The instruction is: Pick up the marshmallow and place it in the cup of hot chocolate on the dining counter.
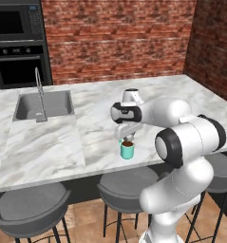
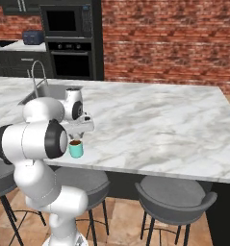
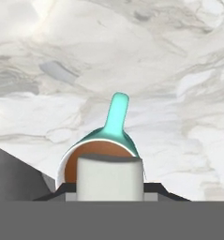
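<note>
The small teal cup of hot chocolate (image 1: 127, 150) (image 2: 76, 150) stands near the front edge of the white marble dining counter (image 1: 48, 147) (image 2: 159, 125). My gripper (image 1: 127, 140) (image 2: 76, 140) hangs straight down just above its rim. In the hand view the white-grey marshmallow (image 3: 109, 177) sits squeezed between my fingertips, so the gripper (image 3: 109, 188) is shut on it. Right below it are the brown liquid and the cup's teal handle (image 3: 117, 115), pointing away over the counter (image 3: 132, 47).
An inset steel sink (image 1: 43, 105) (image 2: 49, 91) with a tall faucet (image 1: 39, 92) lies left of the cup. Grey stools (image 1: 124, 187) (image 2: 176, 194) stand under the counter's front edge. Built-in ovens (image 1: 20, 47) and a brick wall stand behind.
</note>
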You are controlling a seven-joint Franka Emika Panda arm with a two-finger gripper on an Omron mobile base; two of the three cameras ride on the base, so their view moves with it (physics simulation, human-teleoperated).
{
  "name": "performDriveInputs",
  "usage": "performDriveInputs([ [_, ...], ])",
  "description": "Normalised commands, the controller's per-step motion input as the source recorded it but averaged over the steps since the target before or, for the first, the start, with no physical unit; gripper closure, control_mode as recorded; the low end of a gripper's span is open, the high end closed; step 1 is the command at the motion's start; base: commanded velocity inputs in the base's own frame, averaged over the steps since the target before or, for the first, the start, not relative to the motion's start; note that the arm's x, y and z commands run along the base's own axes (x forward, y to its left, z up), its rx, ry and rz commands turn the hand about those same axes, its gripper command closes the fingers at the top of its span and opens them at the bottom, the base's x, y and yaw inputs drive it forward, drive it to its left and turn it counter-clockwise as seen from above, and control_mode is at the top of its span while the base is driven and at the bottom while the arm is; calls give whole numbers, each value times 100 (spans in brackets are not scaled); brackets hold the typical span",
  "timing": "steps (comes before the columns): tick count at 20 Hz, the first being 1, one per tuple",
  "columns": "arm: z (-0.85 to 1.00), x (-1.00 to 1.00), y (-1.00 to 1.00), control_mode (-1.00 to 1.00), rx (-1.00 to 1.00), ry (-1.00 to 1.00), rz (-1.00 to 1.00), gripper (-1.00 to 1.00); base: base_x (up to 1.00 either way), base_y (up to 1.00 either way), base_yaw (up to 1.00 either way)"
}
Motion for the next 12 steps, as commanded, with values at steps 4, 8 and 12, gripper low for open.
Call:
performDriveInputs([
  [4,-16,0,2,-100,0,0,0,100,0,0,0],
  [8,-8,0,0,-100,0,0,0,100,0,0,0],
  [12,-4,0,0,-100,0,0,0,100,0,0,0],
])
